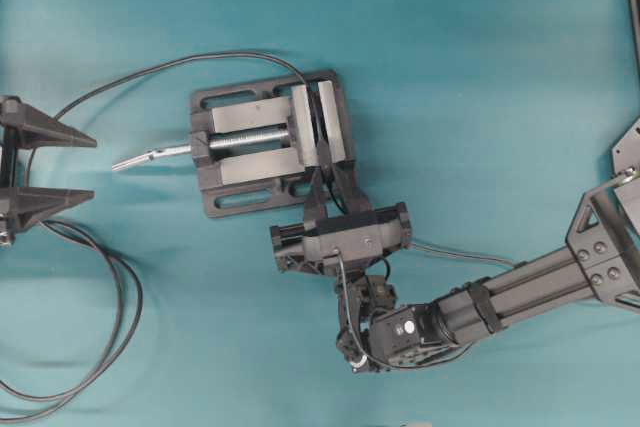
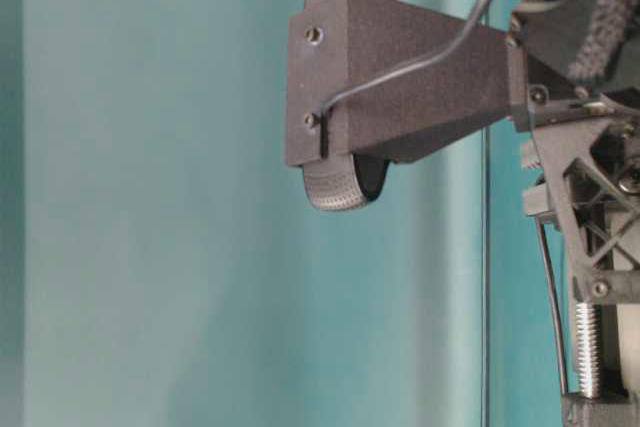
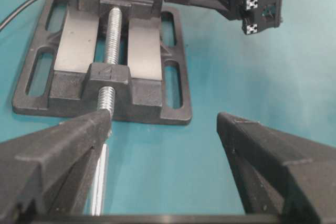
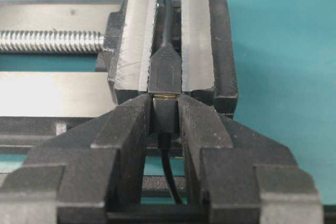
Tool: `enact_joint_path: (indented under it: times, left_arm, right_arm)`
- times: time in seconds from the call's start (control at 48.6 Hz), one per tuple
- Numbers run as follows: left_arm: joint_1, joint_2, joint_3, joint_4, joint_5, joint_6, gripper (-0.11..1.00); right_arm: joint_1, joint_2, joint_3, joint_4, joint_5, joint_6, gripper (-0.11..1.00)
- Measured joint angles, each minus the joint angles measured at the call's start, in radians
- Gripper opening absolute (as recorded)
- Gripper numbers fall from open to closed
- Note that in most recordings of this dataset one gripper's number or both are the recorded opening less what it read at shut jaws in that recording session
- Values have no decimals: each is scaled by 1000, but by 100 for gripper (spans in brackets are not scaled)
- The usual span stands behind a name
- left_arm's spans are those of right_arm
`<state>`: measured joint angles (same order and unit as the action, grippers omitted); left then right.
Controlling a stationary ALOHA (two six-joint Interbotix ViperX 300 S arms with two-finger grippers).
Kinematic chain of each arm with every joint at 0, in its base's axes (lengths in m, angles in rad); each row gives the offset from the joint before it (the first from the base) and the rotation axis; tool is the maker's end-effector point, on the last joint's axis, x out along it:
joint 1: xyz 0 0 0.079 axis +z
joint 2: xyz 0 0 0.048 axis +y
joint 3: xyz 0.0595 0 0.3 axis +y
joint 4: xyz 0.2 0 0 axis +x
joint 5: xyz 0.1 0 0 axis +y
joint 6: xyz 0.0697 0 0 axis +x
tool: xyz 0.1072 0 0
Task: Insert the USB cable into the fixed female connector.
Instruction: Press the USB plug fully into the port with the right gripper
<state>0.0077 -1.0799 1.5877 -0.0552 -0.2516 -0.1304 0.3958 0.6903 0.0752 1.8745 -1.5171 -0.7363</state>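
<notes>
Matte black arms, grainy printed claw fingers (image 4: 126,124), thin black cables, silver screws

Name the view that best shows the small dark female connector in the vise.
Right wrist view: the small dark female connector sits centred between the grey metal vise faces. Overhead shows it tiny; left wrist and table-level views do not show it.
</notes>
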Motion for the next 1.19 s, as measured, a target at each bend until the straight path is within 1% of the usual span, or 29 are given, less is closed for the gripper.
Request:
enact_joint_path:
  times: [0.679,0.72,0.844,0.885,1.193]
  left_arm:
    - [-2,0,0,-2,2,0,100]
    - [0,0,0,-2,0,0,100]
    - [-2,0,0,0,2,0,100]
    - [0,0,0,0,2,0,100]
    - [0,0,0,-2,0,0,100]
  right_arm:
    - [0,-5,9,-3,12,0,21]
    - [0,-6,11,-2,14,0,22]
    - [0,-8,17,0,20,0,39]
    - [0,-8,18,2,20,3,41]
    - [0,-8,21,15,3,0,39]
